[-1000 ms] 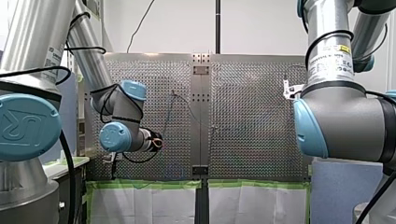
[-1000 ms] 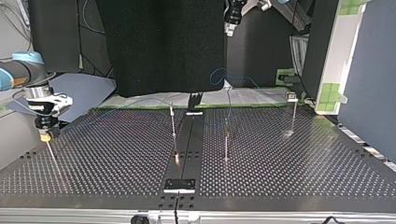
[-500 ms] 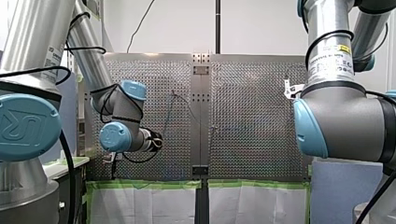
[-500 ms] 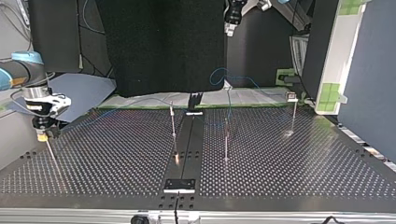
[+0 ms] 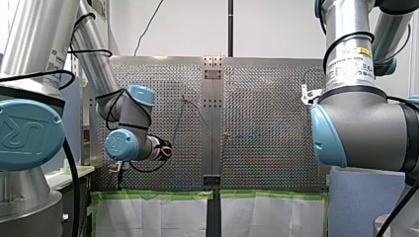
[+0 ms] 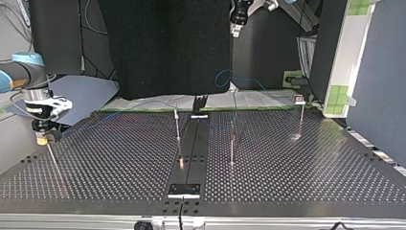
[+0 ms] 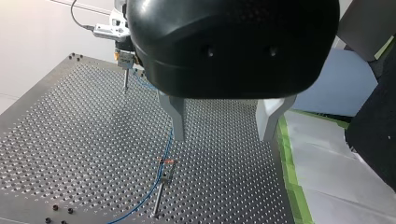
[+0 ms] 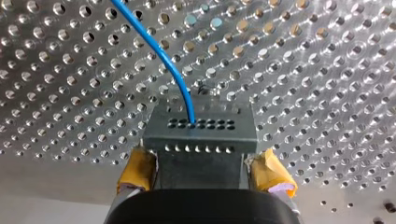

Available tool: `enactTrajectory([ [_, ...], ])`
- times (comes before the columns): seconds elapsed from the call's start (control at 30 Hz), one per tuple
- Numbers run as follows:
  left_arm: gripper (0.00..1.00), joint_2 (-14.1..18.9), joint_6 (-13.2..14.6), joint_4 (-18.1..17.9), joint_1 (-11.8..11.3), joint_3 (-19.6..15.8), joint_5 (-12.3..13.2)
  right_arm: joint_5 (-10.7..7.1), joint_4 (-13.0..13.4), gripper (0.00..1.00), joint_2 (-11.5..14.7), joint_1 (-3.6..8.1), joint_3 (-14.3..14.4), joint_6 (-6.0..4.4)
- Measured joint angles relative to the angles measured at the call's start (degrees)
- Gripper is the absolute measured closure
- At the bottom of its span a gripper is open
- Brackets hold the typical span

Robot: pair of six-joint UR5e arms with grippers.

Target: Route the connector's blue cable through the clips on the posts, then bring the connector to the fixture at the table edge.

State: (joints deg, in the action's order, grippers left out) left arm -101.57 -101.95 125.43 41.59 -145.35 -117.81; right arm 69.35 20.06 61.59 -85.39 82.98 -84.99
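Two arms show in the front view: my left arm [image 5: 126, 126] folded low over the perforated table [image 5: 267, 123], my right arm [image 5: 360, 123] close by. In the top view my right gripper [image 6: 42, 139] hangs at the table's left edge, slightly further left than a second ago. In the left wrist view my left gripper [image 7: 222, 135], fingers apart and empty, hovers above a post [image 7: 160, 198]. In the right wrist view yellow pads [image 8: 140, 170] clamp the connector [image 8: 200, 135], from which the blue cable [image 8: 190, 109] leaves.

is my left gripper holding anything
No, the left gripper hangs above the table with its fingers open and nothing between them.
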Motion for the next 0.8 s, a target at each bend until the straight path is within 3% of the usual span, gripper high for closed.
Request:
enactTrajectory([
  [0.8, 0.00, -0.01, 0.00, 0.00, 0.00, 0.00, 0.00, 1.29, -0.01, 0.00, 0.00, -0.17, -0.01, -0.52],
])
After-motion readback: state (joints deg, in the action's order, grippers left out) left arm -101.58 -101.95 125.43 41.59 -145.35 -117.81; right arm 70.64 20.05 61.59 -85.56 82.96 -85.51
